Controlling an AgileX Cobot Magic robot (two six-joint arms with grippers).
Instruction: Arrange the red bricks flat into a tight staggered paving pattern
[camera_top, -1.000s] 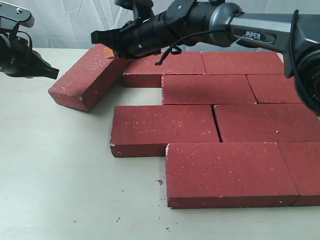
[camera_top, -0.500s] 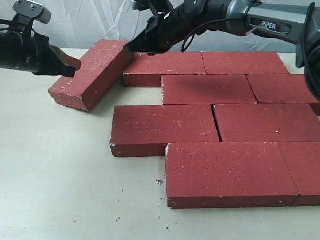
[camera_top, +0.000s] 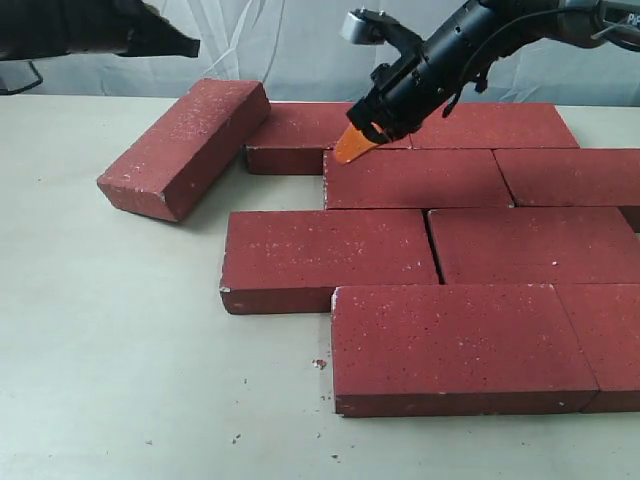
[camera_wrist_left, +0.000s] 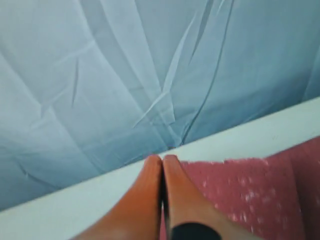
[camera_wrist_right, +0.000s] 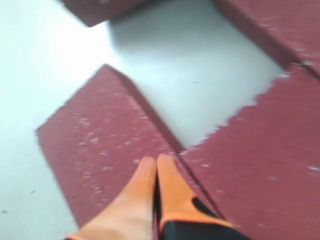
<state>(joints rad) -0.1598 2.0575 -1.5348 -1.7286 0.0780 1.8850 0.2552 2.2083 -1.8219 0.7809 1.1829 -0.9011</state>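
Note:
Several red bricks lie flat in staggered rows on the table, among them a back-row brick (camera_top: 300, 132), a second-row brick (camera_top: 415, 178) and a front brick (camera_top: 460, 345). One loose brick (camera_top: 182, 148) lies at an angle at the far left, its end against the back row. My right gripper (camera_top: 354, 147) (camera_wrist_right: 156, 160) is shut and empty, its orange tips hovering over the seam between the back and second rows. My left gripper (camera_top: 172, 42) (camera_wrist_left: 162, 160) is shut and empty, raised high at the back left, with a red brick (camera_wrist_left: 250, 192) below it.
The pale table (camera_top: 120, 340) shows bare surface left of and in front of the bricks, with small red crumbs (camera_top: 319, 364). A bluish curtain (camera_wrist_left: 125, 75) hangs behind the table. A gap of table (camera_wrist_right: 200, 90) separates bricks in the right wrist view.
The right gripper has drawn back to the right from the angled brick's far end. The left gripper has risen up and away from that brick. The bricks have not moved.

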